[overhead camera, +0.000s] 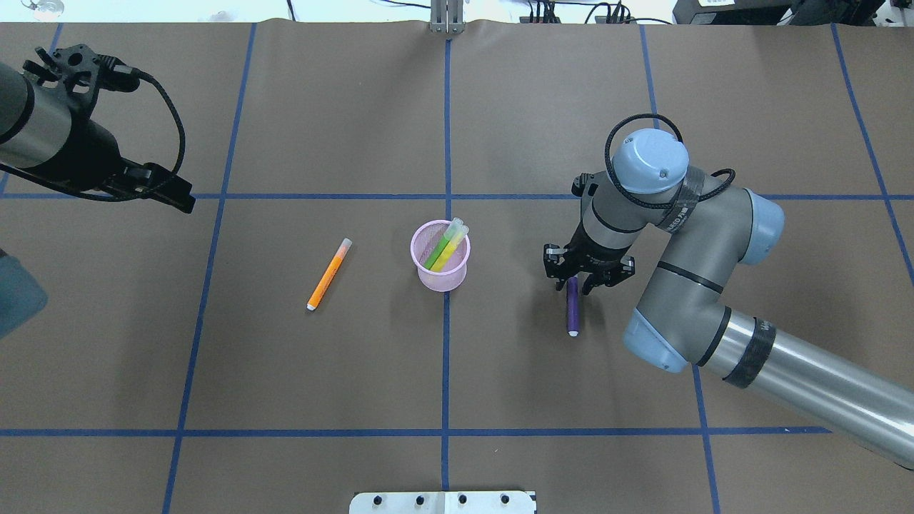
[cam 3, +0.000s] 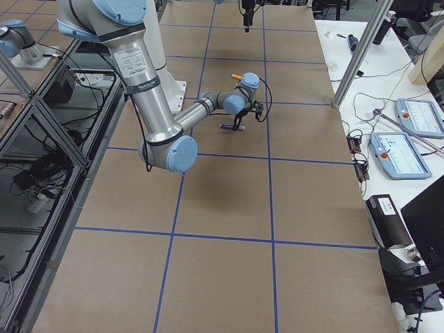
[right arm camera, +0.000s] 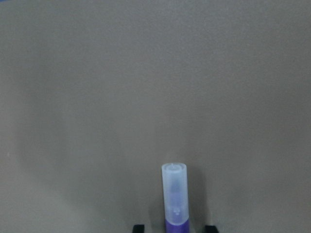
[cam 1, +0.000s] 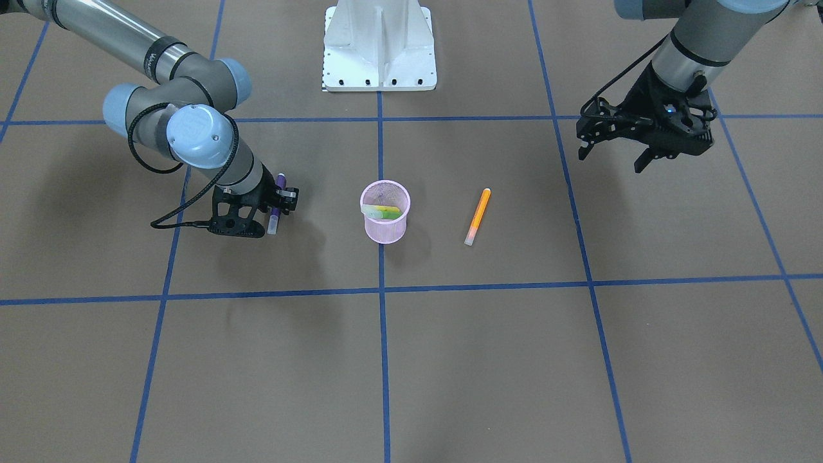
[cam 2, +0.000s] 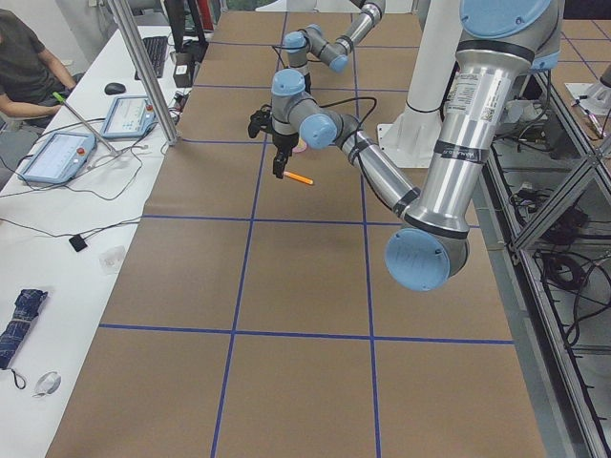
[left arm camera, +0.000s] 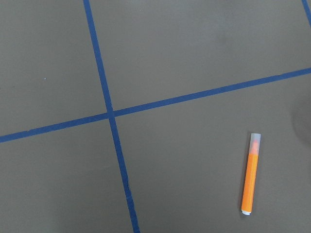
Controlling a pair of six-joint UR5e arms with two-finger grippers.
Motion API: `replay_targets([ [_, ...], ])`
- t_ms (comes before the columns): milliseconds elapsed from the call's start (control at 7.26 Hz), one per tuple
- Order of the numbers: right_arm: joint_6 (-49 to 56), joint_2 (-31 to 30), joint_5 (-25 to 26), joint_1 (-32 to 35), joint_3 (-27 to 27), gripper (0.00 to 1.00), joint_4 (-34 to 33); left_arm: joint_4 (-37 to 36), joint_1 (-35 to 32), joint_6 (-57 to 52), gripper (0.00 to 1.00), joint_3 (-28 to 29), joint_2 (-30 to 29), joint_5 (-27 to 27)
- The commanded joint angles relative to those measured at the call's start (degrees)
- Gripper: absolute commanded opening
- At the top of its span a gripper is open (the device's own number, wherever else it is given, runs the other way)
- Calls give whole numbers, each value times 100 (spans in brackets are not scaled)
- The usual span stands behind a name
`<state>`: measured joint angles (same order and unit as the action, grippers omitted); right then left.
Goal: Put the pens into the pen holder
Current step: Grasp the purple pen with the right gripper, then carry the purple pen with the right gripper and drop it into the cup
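Note:
The pink mesh pen holder [cam 1: 384, 226] [overhead camera: 439, 277] stands upright at the table's middle with a green pen [overhead camera: 436, 252] and a yellow pen [overhead camera: 450, 251] leaning inside. A purple pen [overhead camera: 572, 308] [cam 1: 275, 207] [right arm camera: 174, 196] lies flat on the table. My right gripper [overhead camera: 573, 283] [cam 1: 281, 200] is low over it, its fingers straddling the purple end with a gap on each side, open. An orange pen [cam 1: 478, 215] [overhead camera: 329, 274] [left arm camera: 251, 179] lies flat on the holder's other side. My left gripper [cam 1: 614, 154] hangs open and empty, high above the table, away from the orange pen.
The white robot base plate [cam 1: 379, 45] [overhead camera: 443, 502] sits at the robot's edge of the table. Blue tape lines [cam 1: 380, 289] grid the brown surface. An operator's bench with tablets [cam 2: 57, 153] [cam 3: 399, 152] runs along the far side.

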<state>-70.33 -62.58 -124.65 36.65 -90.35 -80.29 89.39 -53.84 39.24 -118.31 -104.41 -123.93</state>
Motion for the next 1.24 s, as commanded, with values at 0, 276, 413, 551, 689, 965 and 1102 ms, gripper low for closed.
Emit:
replay_targets([
  [0,-7,-8,-16,-9,0,0,-4,0,-4,-4,99,1,0,0],
  [276,2,0,-24,8,-61,0,5,0,-4,-4,99,1,0,0],
  [413,-68,26,-7,226,-436,0,-4,9,-4,5,99,-34,-35,9],
  [551,-312,1,689,237,-1014,0,-4,9,-4,5,99,-139,-87,18],
  [689,-732,26,1636,141,-1489,0,-4,35,-22,-47,99,-183,-166,35],
  [965,-1533,62,3795,-628,-2142,0,5,35,-109,-39,100,-324,-158,35],
  [1102,-1919,149,5008,-1181,-2171,0,5,35,-136,-39,100,-342,-158,35],
])
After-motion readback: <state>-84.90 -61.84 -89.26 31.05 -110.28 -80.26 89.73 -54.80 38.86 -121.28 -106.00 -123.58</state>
